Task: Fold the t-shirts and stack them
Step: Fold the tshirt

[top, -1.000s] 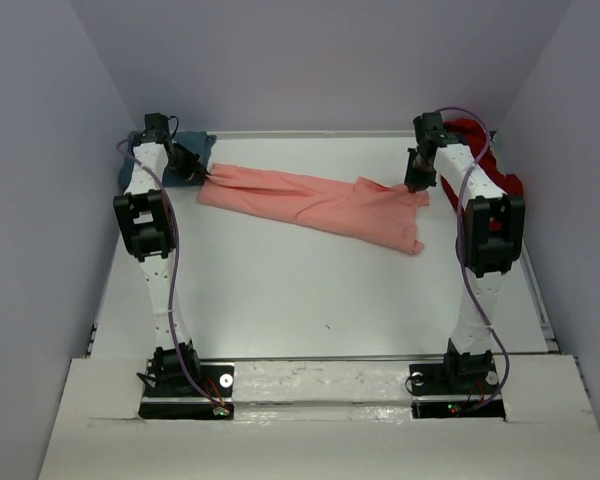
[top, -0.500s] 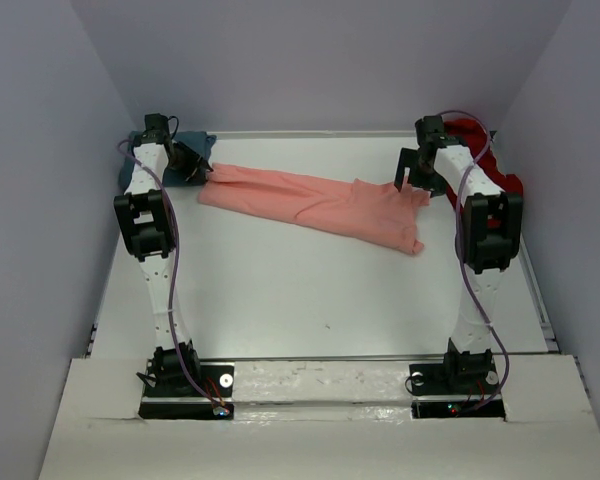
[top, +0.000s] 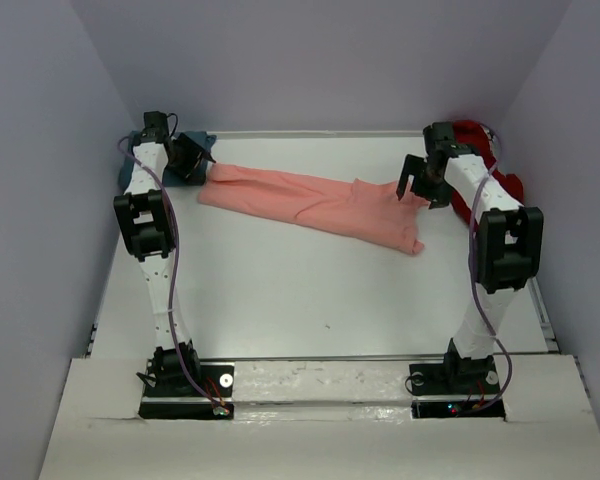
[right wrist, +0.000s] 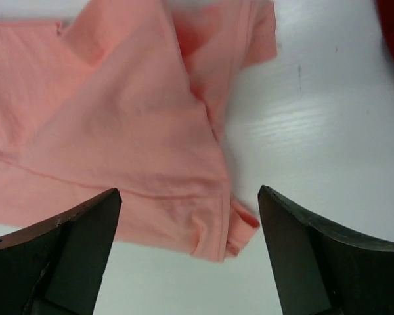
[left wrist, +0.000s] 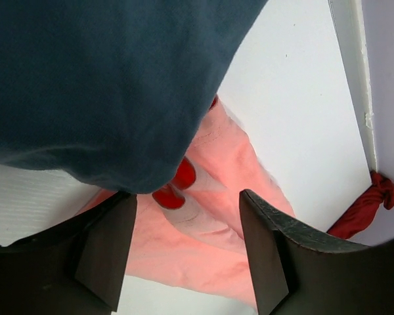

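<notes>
Left wrist, teal shirt (left wrist: 105,79) partly hiding salmon shirt (left wrist: 210,230), red shirt (left wrist: 364,210) beyond

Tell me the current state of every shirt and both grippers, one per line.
Salmon-pink cotton t-shirt: partly folded, lying doubled over lengthwise in a long wrinkled band, not held.
Teal blue-green cotton t-shirt: unfolded, crumpled in the far left corner.
Dark red cotton t-shirt: unfolded, bunched in the far right corner.
Left gripper: open, over the pink shirt's left end.
Right gripper: open, over the pink shirt's right end.
</notes>
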`<move>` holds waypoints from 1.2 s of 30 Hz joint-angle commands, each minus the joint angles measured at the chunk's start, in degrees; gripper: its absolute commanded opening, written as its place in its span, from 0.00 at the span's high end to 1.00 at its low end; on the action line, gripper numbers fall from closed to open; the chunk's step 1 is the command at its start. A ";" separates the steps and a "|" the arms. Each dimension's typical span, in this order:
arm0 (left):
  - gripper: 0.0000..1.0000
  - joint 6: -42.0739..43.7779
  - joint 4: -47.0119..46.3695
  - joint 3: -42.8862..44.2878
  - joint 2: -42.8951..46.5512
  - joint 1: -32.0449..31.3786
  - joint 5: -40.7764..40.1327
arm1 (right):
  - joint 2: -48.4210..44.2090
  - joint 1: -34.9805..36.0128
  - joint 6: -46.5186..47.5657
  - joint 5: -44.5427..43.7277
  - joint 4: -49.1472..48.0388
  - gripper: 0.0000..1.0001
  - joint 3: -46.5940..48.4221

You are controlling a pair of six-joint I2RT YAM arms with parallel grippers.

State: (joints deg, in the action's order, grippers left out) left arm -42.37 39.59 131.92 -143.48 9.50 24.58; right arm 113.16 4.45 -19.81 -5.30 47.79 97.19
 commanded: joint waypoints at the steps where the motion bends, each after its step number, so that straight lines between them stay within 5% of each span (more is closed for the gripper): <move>1: 0.27 2.20 0.04 2.21 6.98 0.43 2.32 | -8.21 -0.32 -2.86 4.85 0.72 0.12 -6.30; 19: 0.35 7.65 1.10 -15.28 16.48 -2.99 1.35 | -16.75 1.35 -3.30 8.46 1.34 0.23 -19.84; 22: 0.49 7.83 -0.04 -18.53 16.74 -4.05 2.40 | -16.40 1.35 -3.83 8.90 0.73 0.27 -20.98; 23: 0.81 7.92 -0.74 -19.06 16.48 -4.31 2.93 | -16.22 1.87 -3.92 9.08 0.29 0.28 -21.33; 25: 1.00 7.92 -0.66 -19.68 16.04 -4.75 3.28 | -16.22 1.88 -4.27 9.17 -0.24 0.30 -21.95; 36: 1.00 7.74 -0.83 -18.36 13.67 -5.54 2.93 | -15.43 1.88 -4.80 9.43 -2.87 0.34 -25.11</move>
State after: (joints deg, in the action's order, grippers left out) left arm -35.35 38.83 112.09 -131.20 3.95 26.20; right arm 99.13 5.76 -23.99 3.55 47.77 72.29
